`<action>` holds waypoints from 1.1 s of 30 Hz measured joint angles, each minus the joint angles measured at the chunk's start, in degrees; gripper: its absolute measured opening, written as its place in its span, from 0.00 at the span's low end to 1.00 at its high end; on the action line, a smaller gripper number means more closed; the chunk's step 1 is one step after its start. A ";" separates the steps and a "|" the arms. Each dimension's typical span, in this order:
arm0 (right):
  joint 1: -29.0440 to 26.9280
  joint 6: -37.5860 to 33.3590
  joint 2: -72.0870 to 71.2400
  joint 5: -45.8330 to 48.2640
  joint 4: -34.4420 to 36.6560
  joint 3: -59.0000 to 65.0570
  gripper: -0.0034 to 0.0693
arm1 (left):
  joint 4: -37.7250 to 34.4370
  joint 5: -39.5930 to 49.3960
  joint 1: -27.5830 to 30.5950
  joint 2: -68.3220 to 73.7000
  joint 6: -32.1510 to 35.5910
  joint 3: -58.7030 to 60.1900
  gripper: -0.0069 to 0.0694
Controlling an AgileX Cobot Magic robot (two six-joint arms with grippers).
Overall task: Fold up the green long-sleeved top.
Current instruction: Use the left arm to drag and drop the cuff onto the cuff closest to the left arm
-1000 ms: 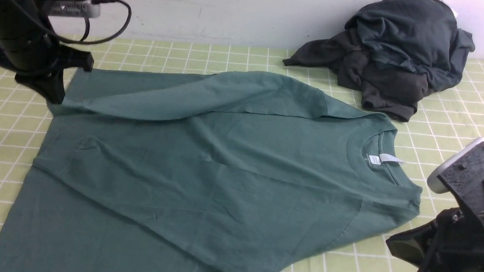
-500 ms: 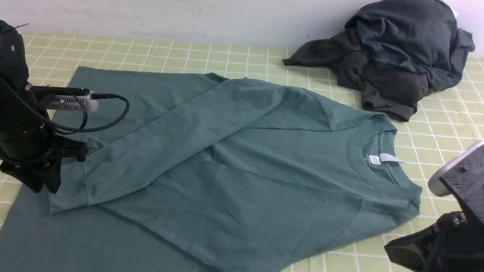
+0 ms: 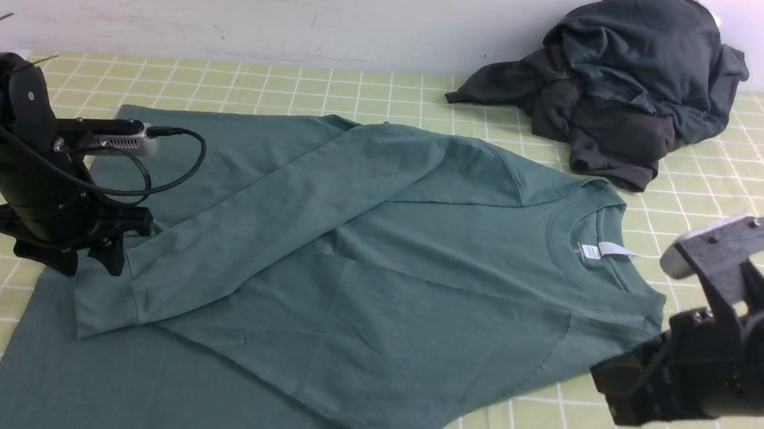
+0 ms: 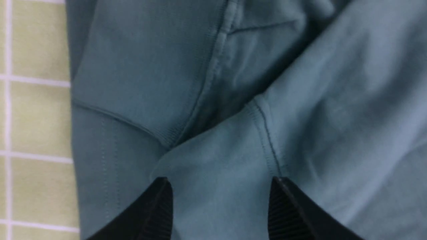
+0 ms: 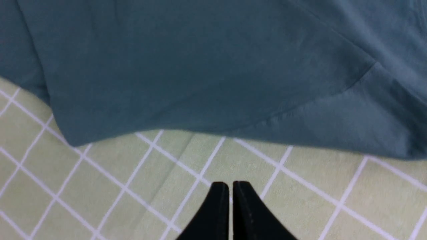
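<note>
- Because one long sleeve (image 3: pixel 276 214) of the large teal-green cotton long-sleeved top (image 3: pixel 378 274) lies slantwise over its body, ribbed cuff (image 3: pixel 101 303) near the hem end, the step in hand looks like the sleeve fold, set down and let go.
- This top lies flat in the middle of the tabletop, hem toward the robot's left and collar with its white neck label (image 3: pixel 608 249) toward the right.
- Next, I judge, the body itself must be folded: a firm pinch on an edge, then a carry across that does not drag the laid sleeve askew.
- Whether the near sleeve is tucked in as neatly, I cannot tell.
- Over the cuff end hangs the left pincer (image 3: pixel 90 264), pointing down, its jaws wide apart; the left wrist view shows cloth between them but none gripped.
- Low at the near right, the right pincer (image 3: pixel 613 394) hovers above bare tabletop just beside the top's near edge, jaws pressed together and holding nothing.
- Underneath is the yellow-green checked tabletop (image 3: pixel 429 91).
- Close by the top's collar end, at the far right against the wall, sits a crumpled heap of dark charcoal garments (image 3: pixel 629 77).
</note>
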 joint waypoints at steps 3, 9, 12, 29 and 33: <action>0.00 1.26 7.00 0.68 -1.49 -7.68 0.11 | 0.73 0.00 0.00 0.82 -0.49 0.00 0.57; -0.42 6.47 24.97 1.50 -7.57 -26.88 0.29 | 1.29 0.00 0.00 1.06 -0.66 0.00 0.57; -1.99 9.92 35.89 3.25 -9.85 -40.45 0.44 | 1.29 0.06 0.00 1.06 -0.66 0.00 0.57; -7.00 20.27 75.67 24.78 -17.12 -96.60 0.32 | 1.29 1.45 0.00 1.10 -0.61 0.00 0.57; -6.22 15.76 75.43 26.06 -18.71 -96.74 0.09 | 1.29 -0.25 0.00 1.10 -0.49 0.00 0.47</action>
